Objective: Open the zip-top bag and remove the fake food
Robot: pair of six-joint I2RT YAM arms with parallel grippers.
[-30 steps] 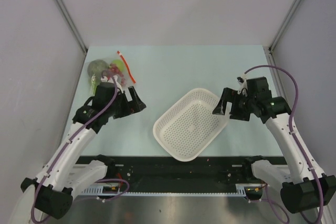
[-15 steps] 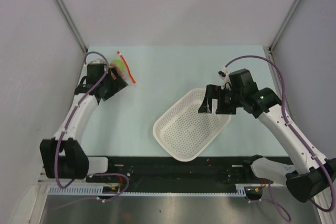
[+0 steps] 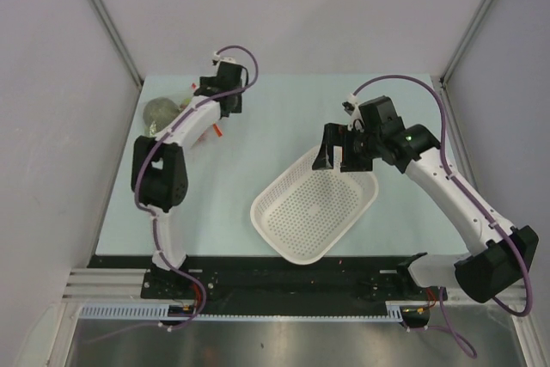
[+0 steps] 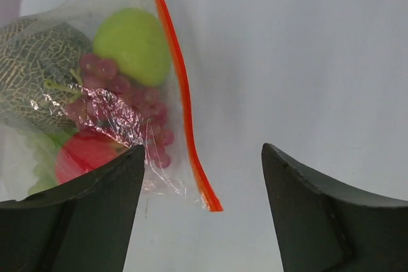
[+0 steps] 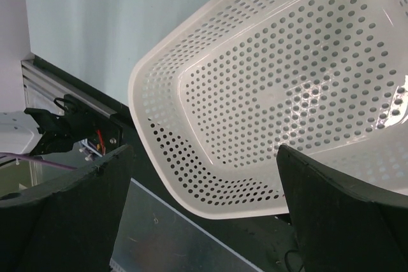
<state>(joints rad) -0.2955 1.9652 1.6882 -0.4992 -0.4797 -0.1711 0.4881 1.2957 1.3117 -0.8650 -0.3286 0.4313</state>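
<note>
The zip-top bag (image 4: pixel 121 113) lies on the table, clear and crinkly, with its orange-red zip strip (image 4: pixel 182 87) shut along the right edge. Inside it are the fake food pieces: a green apple (image 4: pixel 134 46), dark-red grapes (image 4: pixel 127 97), a red fruit (image 4: pixel 86 154) and a netted melon (image 4: pixel 32 71). My left gripper (image 4: pixel 203 149) is open and empty well above the strip. In the top view the bag (image 3: pixel 172 107) sits at the far left, partly under my left arm, with the left gripper (image 3: pixel 227 102) beside it. My right gripper (image 3: pixel 338 159) is open and empty over the basket's far corner.
The white perforated basket (image 3: pixel 284 229) stands mid-table, empty; it fills the right wrist view (image 5: pixel 159 132). Grey walls close in the far left and right table edges. A black rail runs along the near edge.
My left arm has stretched out far, bringing its gripper from the bag's near side to the zip strip. My right gripper has moved left over the basket.
</note>
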